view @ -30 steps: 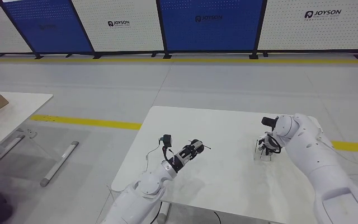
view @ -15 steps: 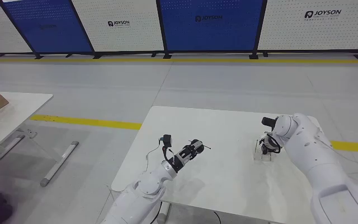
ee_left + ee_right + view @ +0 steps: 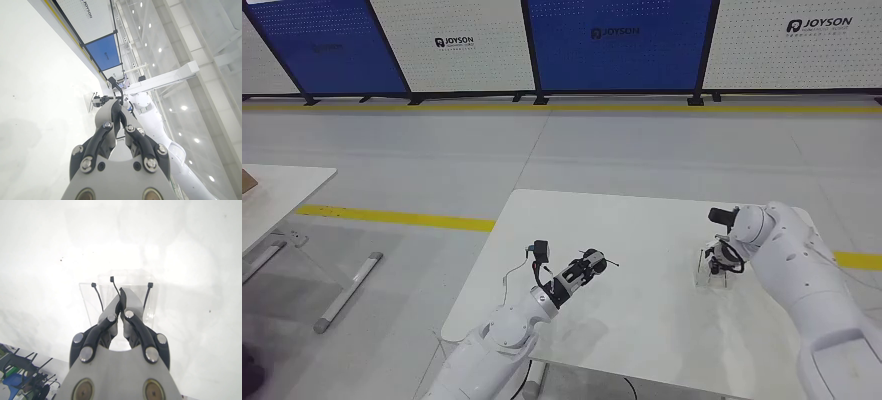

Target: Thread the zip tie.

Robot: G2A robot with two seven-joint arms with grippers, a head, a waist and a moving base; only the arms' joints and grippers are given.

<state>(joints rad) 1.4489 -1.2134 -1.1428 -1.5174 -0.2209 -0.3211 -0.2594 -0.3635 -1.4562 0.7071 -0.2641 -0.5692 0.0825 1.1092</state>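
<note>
three black ties (image 3: 148, 293) stand in a clear holder (image 3: 85, 300); right gripper (image 3: 121, 293) pinches the middle tie (image 3: 114, 284); left gripper (image 3: 118, 106) is closed.

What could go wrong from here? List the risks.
The right gripper appears shut on the middle zip tie in the clear stand; lifting may drag or tip the stand. The outer zip ties stand close on either side and could snag.

White table (image 3: 642, 235) bears a clear stand (image 3: 151, 306) toward its right side
</note>
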